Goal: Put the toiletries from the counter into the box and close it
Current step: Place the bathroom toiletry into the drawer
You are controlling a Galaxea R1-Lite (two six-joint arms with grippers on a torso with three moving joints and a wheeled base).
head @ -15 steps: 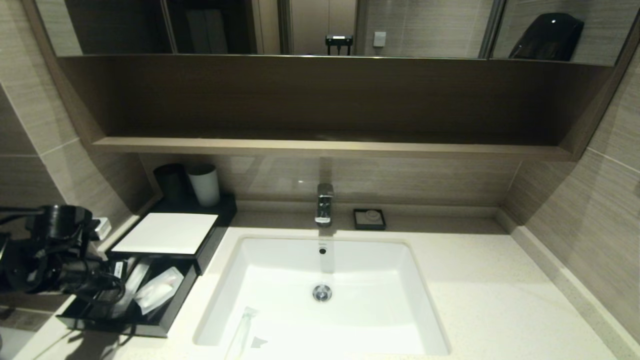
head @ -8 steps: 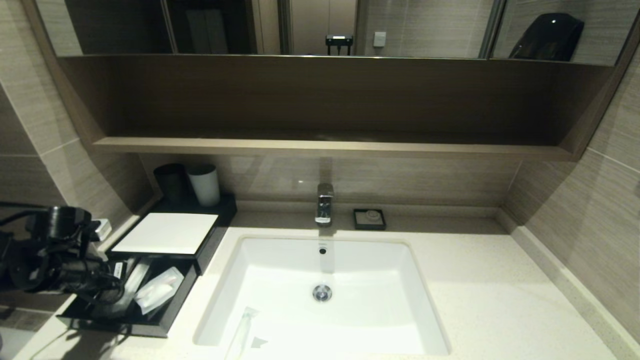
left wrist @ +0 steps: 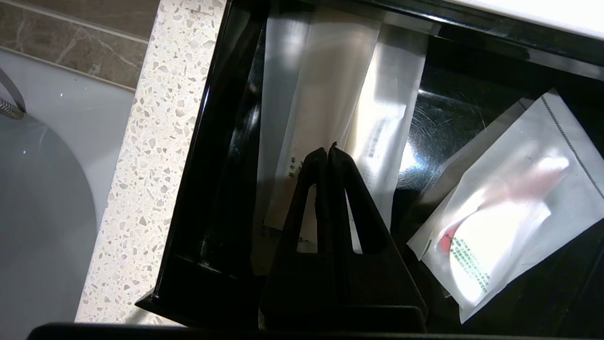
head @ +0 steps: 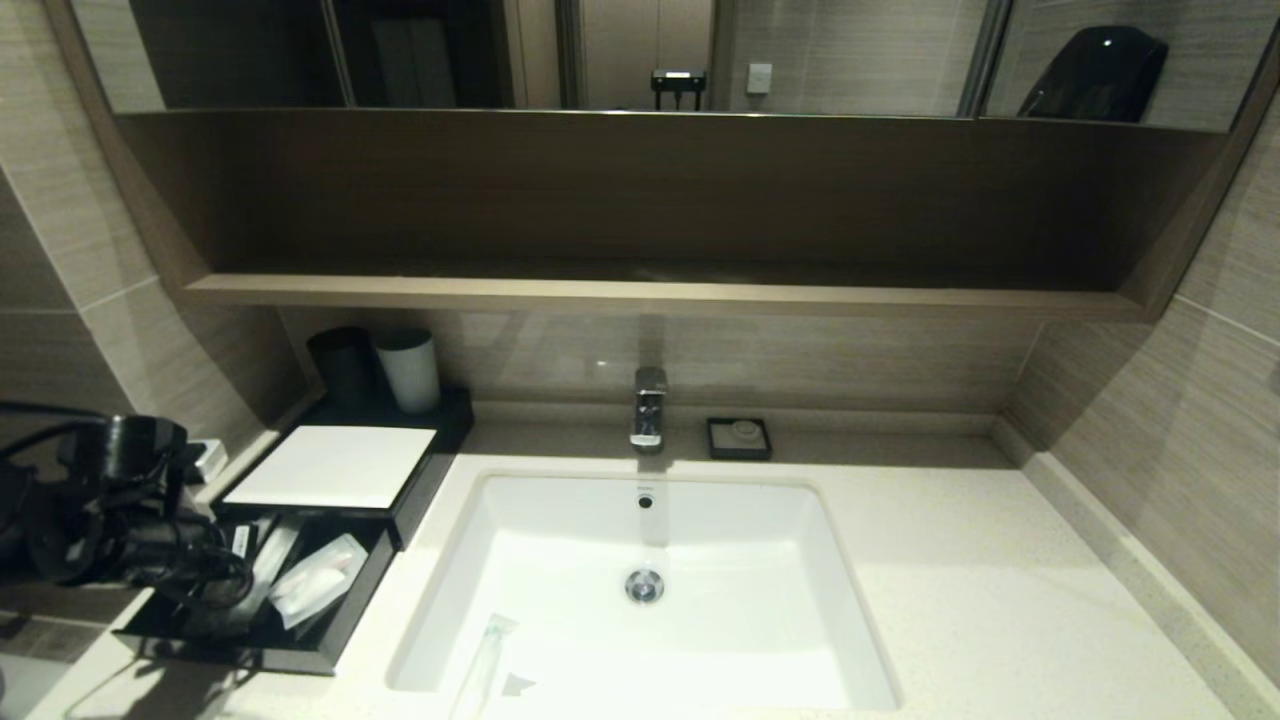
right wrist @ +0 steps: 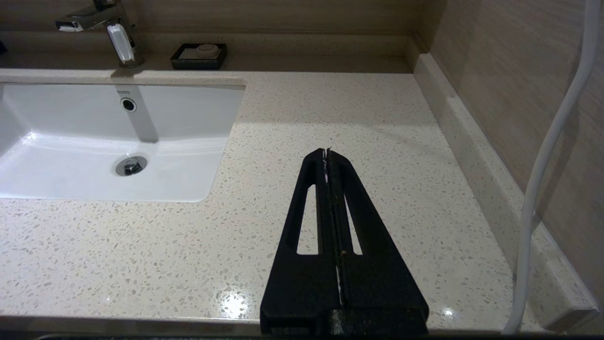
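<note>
The left hand (left wrist: 328,150) hangs over the open drawer (head: 330,640) of the box (head: 330,465), its two black fingers (left wrist: 311,189) pressed flat together with nothing between them; from the wrist view the tips sit just above the long clear packets (left wrist: 325,94) that lie lengthwise in the drawer, though whether they touch the wrapping cannot be told. Beside those slim packets, toward the sink (head: 650,590) side of the drawer, lies a wider clear packet (left wrist: 500,212) with green print and a red mark, tilted across the black bottom. The drawer is pulled out from under the box's white top panel, so the box stands open on the counter (head: 1000,580) just beside the sink, at the counter's left end. One more toiletry — a long clear-wrapped packet (head: 485,660) — lies inside the sink itself, against its near left wall. Behind the box, on the same black tray, stand a black cup (head: 342,362) and a white cup (head: 408,368), touching or nearly so. At the back edge of the sink rises the chrome tap (head: 648,408), and just to the right of it sits a small square black soap dish (head: 739,438). The right hand (right wrist: 328,151) is parked over the bare stretch of counter to the right of the sink — fingers closed tight, holding nothing, and apart from every packet. A brown wooden shelf (head: 650,292) runs along the wall above the sink.
</note>
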